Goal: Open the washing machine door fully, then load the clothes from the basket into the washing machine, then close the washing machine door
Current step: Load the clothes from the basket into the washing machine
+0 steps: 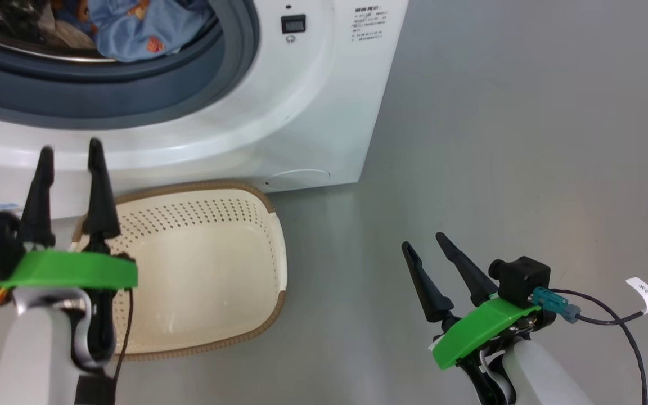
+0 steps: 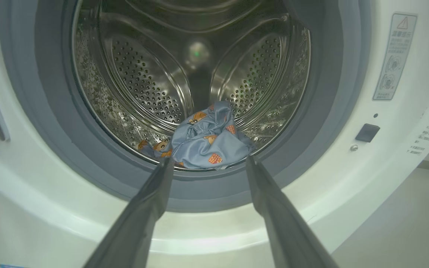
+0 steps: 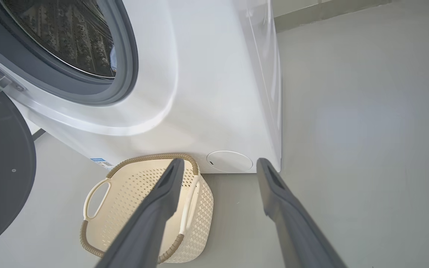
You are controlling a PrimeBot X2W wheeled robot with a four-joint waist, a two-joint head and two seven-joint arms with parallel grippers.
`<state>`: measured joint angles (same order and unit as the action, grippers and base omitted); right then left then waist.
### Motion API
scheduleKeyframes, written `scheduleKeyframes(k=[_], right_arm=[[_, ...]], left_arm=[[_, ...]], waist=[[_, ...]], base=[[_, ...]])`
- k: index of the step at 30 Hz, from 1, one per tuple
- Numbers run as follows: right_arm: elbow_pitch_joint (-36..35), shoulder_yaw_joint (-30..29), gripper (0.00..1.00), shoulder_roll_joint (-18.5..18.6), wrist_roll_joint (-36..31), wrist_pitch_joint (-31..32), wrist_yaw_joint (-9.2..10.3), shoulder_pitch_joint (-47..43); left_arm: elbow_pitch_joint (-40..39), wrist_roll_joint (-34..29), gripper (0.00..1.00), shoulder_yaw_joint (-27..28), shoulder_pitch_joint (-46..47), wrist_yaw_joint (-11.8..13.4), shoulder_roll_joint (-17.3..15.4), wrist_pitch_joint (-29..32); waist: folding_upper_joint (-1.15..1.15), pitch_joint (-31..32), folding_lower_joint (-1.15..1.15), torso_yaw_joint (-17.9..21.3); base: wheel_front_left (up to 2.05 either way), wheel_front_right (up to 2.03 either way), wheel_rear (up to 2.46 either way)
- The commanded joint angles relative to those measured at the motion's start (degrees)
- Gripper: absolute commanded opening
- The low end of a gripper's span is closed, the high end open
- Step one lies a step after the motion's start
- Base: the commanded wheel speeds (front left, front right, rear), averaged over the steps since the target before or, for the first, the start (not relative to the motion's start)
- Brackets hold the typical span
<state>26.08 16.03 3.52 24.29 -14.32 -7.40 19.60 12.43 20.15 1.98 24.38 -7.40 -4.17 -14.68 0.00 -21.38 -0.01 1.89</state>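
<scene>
Head view: the left claw (image 1: 71, 145) stands wide, holding nothing. The basket (image 1: 206, 281) sits just beside it on the floor (image 1: 498, 140). The washing machine (image 1: 313, 101) rises beyond its tips.

The right claw (image 1: 423, 239), equally wide and holding nothing, hangs well apart from the basket.

Left wrist view: the clothes (image 2: 207, 141) lie at the drum's (image 2: 143, 82) front lip, just past the claw.

Right wrist view: the basket shows behind one finger, and the washing machine door (image 3: 2, 175) hangs open off to the side.

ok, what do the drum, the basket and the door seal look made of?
Drum: looks like polished steel, with a mirror shine and punched holes.
Basket: likely moulded plastic, smooth cream, with perforated walls and a brown woven-look rim.
Door seal: probably rubber, matte grey with no glare.
</scene>
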Motion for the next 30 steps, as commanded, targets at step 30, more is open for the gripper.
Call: scheduleKeyframes(k=[30], right_arm=[[-3.0, -1.2, 1.00, 0.4, -1.0, -0.7, -0.09, -8.4]], left_arm=[[-6.2, -3.4, 1.00, 2.0, -22.4, -0.1, 1.3, -0.3]], waist=[[0.00, 13.7, 0.01, -1.3]], base=[[0.00, 0.00, 0.00]])
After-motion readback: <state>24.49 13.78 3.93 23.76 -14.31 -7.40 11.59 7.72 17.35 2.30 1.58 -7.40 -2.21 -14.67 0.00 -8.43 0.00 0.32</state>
